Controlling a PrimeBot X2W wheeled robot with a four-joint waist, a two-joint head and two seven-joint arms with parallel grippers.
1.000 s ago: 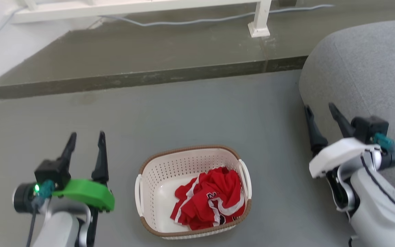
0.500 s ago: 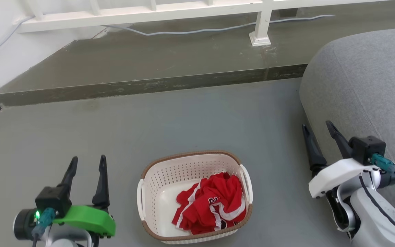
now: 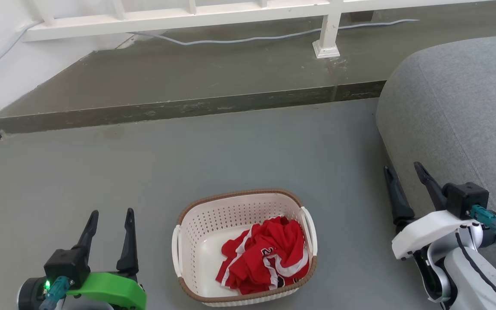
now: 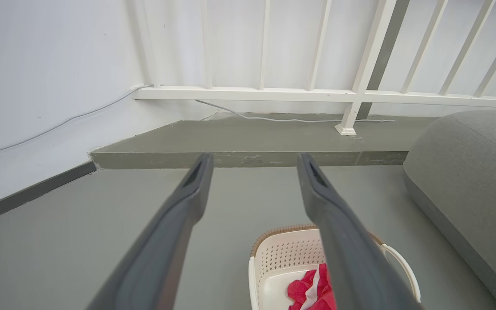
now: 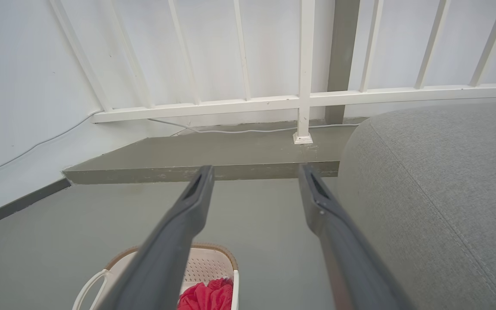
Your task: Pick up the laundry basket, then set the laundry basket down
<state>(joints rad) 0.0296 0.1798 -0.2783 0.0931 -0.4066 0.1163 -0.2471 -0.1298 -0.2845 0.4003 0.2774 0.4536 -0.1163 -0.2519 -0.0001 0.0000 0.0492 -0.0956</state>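
- The left gripper (image 3: 112,212) sits at the lower left of the head view. Its two dark fingers are spread apart and point up the picture, with nothing between them.
- The right gripper (image 3: 401,166) sits at the lower right. Its fingers are parted to about the same width and hold nothing. Its tips lie just beside the edge of a grey upholstered cushion (image 3: 459,107).
- Neither gripper touches the laundry basket (image 3: 239,193). It stands on the grey floor (image 3: 230,150) between the two arms, nearer the left gripper than the right.
- The basket is upright, with its brown rim on top and a white loop handle on each side.
- A crumpled red garment (image 3: 269,258) with white trim lies inside the basket, bunched toward its right half. The pale bottom on the left is bare.
- Each wrist view shows the basket low in the picture, partly hidden behind that arm's own fingers.
- Beyond the basket, a low olive-grey step (image 3: 187,77) runs across the floor.
- A white railing (image 3: 179,15) stands on the step, and a pale cable (image 3: 248,39) trails along its foot.
- A white wall (image 4: 50,64) closes off the left side.
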